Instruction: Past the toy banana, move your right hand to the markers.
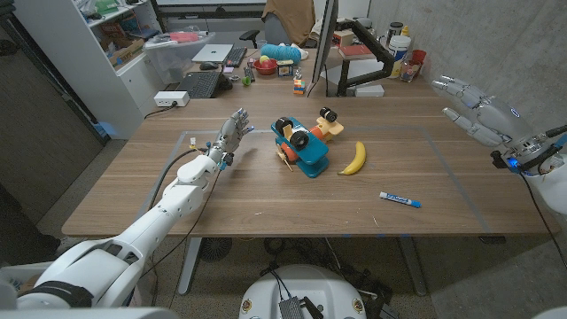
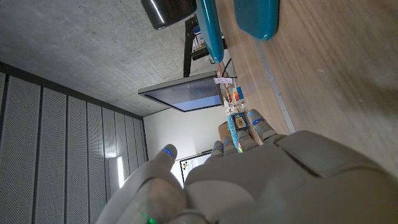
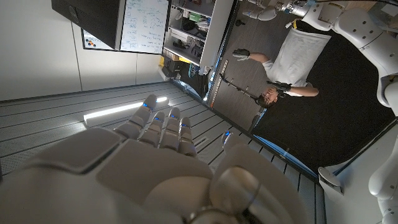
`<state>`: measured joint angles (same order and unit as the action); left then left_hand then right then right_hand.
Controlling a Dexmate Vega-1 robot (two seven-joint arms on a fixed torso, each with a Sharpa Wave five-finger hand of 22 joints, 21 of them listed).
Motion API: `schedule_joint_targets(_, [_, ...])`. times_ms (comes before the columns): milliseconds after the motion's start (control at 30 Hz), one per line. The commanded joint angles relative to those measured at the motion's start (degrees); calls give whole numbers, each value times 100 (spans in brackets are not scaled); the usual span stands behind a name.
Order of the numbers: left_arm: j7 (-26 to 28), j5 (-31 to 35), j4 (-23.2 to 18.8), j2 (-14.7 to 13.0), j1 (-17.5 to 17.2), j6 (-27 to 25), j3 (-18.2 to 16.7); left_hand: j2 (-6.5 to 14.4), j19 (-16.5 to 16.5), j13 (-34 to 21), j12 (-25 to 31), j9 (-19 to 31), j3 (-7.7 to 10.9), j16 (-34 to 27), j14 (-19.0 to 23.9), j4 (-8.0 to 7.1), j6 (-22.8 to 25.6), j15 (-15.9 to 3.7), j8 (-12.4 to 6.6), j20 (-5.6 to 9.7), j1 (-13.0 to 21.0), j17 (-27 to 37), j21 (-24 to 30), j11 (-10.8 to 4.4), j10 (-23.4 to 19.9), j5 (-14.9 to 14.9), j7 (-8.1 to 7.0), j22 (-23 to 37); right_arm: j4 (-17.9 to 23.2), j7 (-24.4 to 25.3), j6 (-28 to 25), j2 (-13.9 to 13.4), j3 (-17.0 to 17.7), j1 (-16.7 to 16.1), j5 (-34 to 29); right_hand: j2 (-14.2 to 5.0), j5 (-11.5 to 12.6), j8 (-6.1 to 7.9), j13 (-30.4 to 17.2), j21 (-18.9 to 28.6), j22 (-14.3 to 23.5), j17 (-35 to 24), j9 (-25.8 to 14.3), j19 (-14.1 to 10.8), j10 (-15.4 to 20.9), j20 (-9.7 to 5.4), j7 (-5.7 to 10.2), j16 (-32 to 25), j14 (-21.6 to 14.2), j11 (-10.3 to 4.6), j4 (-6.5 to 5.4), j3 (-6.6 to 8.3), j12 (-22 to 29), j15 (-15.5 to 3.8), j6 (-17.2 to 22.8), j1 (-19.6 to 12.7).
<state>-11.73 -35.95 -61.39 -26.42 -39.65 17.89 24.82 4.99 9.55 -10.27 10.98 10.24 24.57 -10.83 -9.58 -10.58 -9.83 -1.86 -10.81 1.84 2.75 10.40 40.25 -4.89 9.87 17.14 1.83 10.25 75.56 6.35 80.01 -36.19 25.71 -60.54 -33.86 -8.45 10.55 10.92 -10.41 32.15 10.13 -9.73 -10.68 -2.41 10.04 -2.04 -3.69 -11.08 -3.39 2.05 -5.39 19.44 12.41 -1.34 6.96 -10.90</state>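
Note:
A yellow toy banana (image 1: pixel 353 159) lies on the wooden table (image 1: pixel 266 208) right of centre. A single marker (image 1: pixel 400 199), white with blue ends, lies nearer the front edge, to the banana's right. My right hand (image 1: pixel 474 109) hovers above the table's far right corner with fingers spread and nothing in it, well right of and behind both; its palm is seen in the right wrist view (image 3: pixel 155 168). My left hand (image 1: pixel 229 139) stands over the left part of the table, fingers apart, holding nothing, left of a blue toy vehicle (image 1: pixel 299 144). Its palm shows in the left wrist view (image 2: pixel 249 180).
The blue toy vehicle with black wheels and an orange piece sits just left of the banana. Behind the table stand a desk with a keyboard (image 1: pixel 198 84), bowls and a monitor arm (image 1: pixel 372 53). A person (image 3: pixel 280 62) wearing gloves is seen in the right wrist view.

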Motion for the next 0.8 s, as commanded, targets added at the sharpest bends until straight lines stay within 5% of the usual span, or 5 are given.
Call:
schedule_joint_targets(33, [-31,-27,51,5,-23,52,-30,515,435,-16,20,27,37,-33,-231,-2,-827,-64,-24,397,-55,19,-8,20,339,10,-29,13,76,-390,-51,25,-108,73,-59,2,2,11,-17,-21,20,-12,-17,11,-33,-386,9,34,-4,7,-7,-35,-14,26,-41,52])
schedule_joint_targets(800, [-136,-49,199,42,19,140,-37,518,422,-16,19,27,48,-32,-231,-4,-827,-57,-23,389,-61,19,-31,24,340,8,-23,15,188,-700,-2,109,-71,43,-159,-17,16,15,-20,-66,20,1,-22,2,-24,-397,12,47,-13,0,29,-33,-15,14,-39,11])
